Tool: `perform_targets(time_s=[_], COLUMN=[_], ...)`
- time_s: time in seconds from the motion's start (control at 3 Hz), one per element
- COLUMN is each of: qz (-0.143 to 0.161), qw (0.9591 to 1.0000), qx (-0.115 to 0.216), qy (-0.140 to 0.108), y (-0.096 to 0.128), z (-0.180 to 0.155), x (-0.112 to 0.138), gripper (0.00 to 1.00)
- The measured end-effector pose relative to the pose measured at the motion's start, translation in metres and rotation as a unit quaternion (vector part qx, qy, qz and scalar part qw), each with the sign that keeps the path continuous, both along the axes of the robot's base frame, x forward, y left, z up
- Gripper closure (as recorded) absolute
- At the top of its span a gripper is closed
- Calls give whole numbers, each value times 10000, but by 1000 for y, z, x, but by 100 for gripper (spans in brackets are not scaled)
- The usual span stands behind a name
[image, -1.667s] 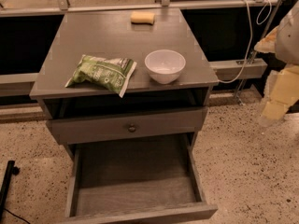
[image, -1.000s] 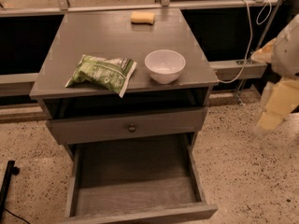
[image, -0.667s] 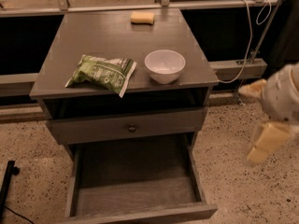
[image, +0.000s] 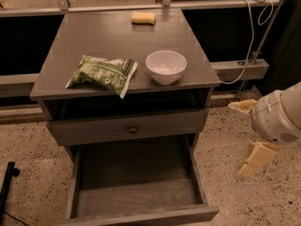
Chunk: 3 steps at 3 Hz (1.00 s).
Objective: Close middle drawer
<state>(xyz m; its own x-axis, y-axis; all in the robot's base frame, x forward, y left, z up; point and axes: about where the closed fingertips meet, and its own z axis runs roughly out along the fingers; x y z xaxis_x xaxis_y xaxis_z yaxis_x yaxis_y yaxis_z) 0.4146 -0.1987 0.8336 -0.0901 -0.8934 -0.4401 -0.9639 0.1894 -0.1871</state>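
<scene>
The middle drawer (image: 136, 187) is the grey wooden box pulled far out of the cabinet at the bottom of the camera view. Its wood-grain floor is bare, and its slim front panel (image: 146, 216) runs along the bottom edge. Its knob is out of view. Above it sits a closed, taller drawer front (image: 127, 128) with a dark knob (image: 133, 129). My gripper (image: 256, 157) hangs on the white arm (image: 277, 114) at the right, above the floor. It is apart from the open drawer's right side and about level with it.
On the cabinet top (image: 94, 36) lie a green snack bag (image: 103, 73), a white bowl (image: 165, 66) and a yellow sponge (image: 143, 17). A white cable (image: 249, 55) hangs at the back right. A black object (image: 7, 182) stands at the left on the speckled floor (image: 235, 201).
My arm and gripper have come down and to the left from the right edge, closer to the open drawer's right side. The drawers and the things on top have not moved.
</scene>
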Motion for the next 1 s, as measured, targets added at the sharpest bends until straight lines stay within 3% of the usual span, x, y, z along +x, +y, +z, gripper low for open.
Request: perform_targets(time_s=[0.33, 0.67, 1.0], qz=[354, 640, 1295], qw=[9970, 9836, 9610], qx=[664, 1668, 2440], qy=[182, 243, 126], y=[33, 80, 101], z=[-53, -135, -203], x=[-5, -25, -31], gripper=[0, 0, 0])
